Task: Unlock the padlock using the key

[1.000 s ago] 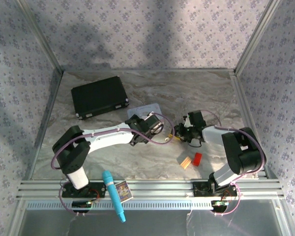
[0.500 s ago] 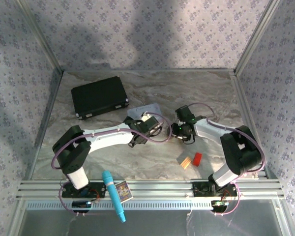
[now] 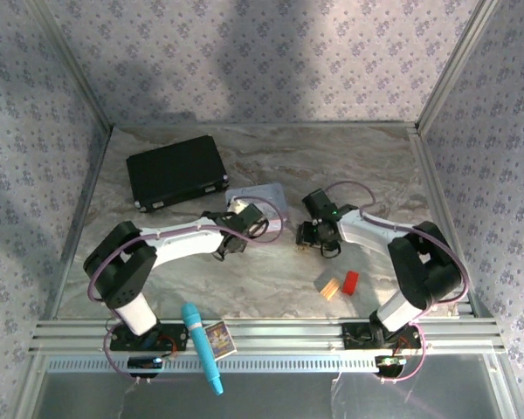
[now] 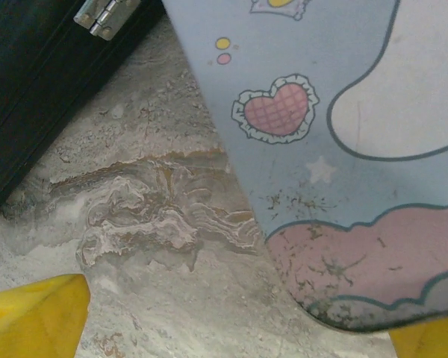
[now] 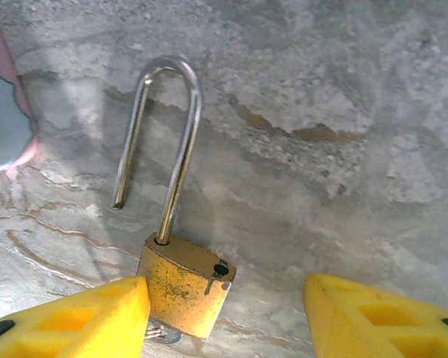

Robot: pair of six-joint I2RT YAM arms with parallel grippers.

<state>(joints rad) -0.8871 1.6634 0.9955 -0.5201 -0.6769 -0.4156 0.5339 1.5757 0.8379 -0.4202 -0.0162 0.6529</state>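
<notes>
By the look of it the unlocking is done. In the right wrist view the padlock point(image 5: 185, 287) lies flat on the tabletop point(image 5: 343, 149) with its shackle point(image 5: 183, 160) sprung. One leg sits in the body, while the other ends in the open air, clear of its hole. A small silvery piece point(image 5: 162, 333) peeps from under the near end of the body. It may be the key in its slot, but too little shows to be sure. If so, what is left is at most to draw it out and back away.

The right hand point(image 5: 225, 313) is spread open, gripping nothing. Its left finger is just beside the lock body and the other stands well off to the right. The left hand point(image 4: 239, 328) is open wide and empty, hovering over the near corner of the pastel tin box point(image 4: 343, 149), with the black case point(image 4: 37, 67) to the far left.

The lock body is a blocky, scuffed brass-yellow and the shackle is a thin polished steel hoop. The tabletop is grey-and-tan marble-patterned. The tin is smooth and printed with a frilled pink heart, its corner flecked with wear. The fingertips are matt yellow plastic.
</notes>
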